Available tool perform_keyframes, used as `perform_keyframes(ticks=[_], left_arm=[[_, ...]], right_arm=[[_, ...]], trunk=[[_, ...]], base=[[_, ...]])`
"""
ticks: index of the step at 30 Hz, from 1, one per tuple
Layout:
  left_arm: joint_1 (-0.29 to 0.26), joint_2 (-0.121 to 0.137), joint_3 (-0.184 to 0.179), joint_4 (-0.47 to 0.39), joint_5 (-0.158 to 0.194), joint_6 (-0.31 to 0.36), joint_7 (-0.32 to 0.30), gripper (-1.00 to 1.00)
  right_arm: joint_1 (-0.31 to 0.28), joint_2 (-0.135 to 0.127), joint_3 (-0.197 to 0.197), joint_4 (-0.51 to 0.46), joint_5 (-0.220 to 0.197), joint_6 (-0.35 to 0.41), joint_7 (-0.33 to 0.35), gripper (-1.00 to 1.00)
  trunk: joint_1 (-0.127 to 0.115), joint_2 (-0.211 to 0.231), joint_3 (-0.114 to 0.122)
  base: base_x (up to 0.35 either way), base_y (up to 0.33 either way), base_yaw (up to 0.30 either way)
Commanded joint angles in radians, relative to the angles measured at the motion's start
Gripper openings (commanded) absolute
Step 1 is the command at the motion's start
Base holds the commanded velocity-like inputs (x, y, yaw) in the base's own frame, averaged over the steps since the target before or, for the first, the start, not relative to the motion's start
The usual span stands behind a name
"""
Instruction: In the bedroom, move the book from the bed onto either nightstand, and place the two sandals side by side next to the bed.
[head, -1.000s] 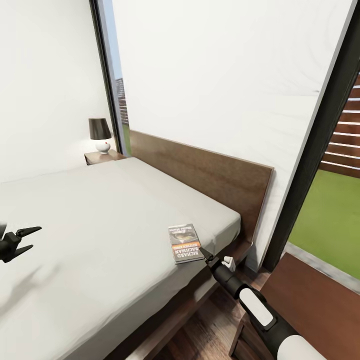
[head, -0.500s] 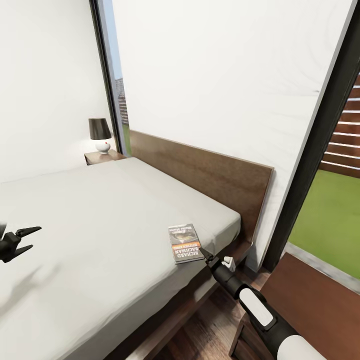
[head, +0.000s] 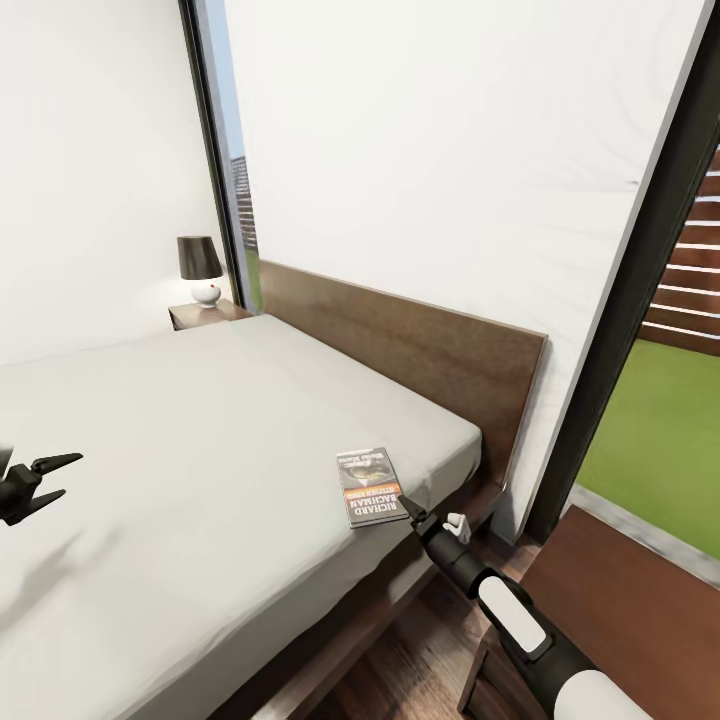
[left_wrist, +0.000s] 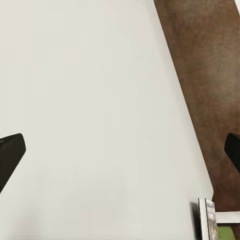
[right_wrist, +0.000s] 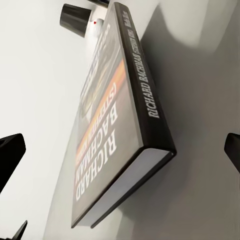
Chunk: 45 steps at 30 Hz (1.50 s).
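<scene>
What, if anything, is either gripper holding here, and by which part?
Nothing is held. The right gripper is open at the near corner of the book, which lies flat on the bed. The left gripper hangs open over the mattress.

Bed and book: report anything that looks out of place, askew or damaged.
Nothing looks damaged or spilled. The book lies flat near the corner of the bed, slightly skewed to its edge. The right gripper, jaws open, sits at the book's near corner.

Low bed (head: 200, 440), light-grey mattress on dark wooden frame with flat headboard. Lying flat directly on it near headboard-side corner: 1 book (head: 369, 486), dark cover, orange band, lettered "RICHARD BACHMAN".
</scene>
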Motion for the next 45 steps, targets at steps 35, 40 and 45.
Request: perform_keyframes(ticks=[35, 40, 45], left_arm=[[-0.001, 0.0, 0.008, 0.0, -0.006, 0.006, -0.002, 1.0], [-0.001, 0.0, 0.008, 0.0, -0.006, 0.006, -0.002, 1.0], [-0.001, 0.0, 0.008, 0.0, -0.005, 0.006, -0.002, 1.0]], right_arm=[[-0.001, 0.017, 0.001, 0.001, -0.01, 0.003, -0.001, 1.0], [-0.001, 0.017, 0.001, 0.001, -0.01, 0.003, -0.001, 1.0], [-0.001, 0.017, 0.001, 0.001, -0.01, 0.003, 0.0, 1.0]], trunk=[[0.0, 0.0, -0.001], [0.0, 0.0, -0.001], [0.0, 0.0, -0.001]], base=[[0.0, 0.0, 0.0], [0.0, 0.0, 0.0], [0.0, 0.0, 0.0]])
